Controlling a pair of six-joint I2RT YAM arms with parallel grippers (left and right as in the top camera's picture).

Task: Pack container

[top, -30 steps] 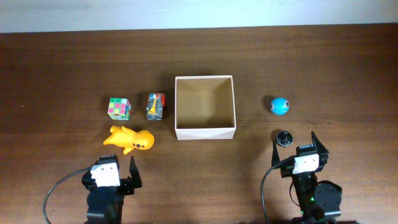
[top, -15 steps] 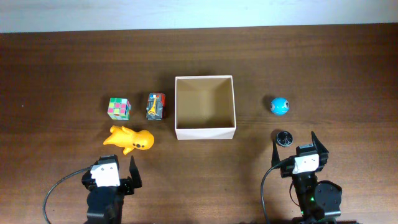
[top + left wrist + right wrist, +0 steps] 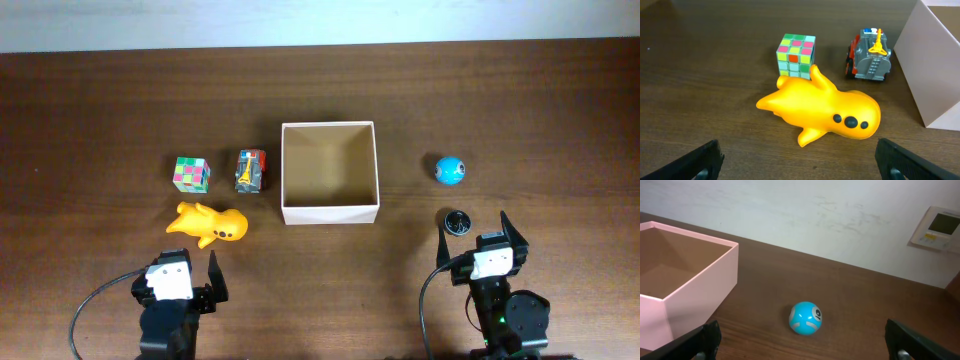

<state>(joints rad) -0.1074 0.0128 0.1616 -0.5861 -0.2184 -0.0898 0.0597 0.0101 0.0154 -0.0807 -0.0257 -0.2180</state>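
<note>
Packing not started: the box (image 3: 330, 213) sits mid-table, empty. Left gripper (image 3: 800, 164) has its fingers wide, holding nothing, near the yellow toy (image 3: 825, 110). Right gripper (image 3: 476, 238) is wide too, near the blue ball (image 3: 805, 318). Likely next: left lowers over the toy and closes.

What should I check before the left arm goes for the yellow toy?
1. left gripper open: ok, fingers spread wide in the wrist view.
2. yellow toy free of the puzzle cube: ok, the overhead view shows a gap.
3. container open-topped and empty: ok.
4. right gripper open and holding nothing: ok.
5. small black disc clear of the right gripper's fingers: cannot tell, it lies very close to one.
</note>
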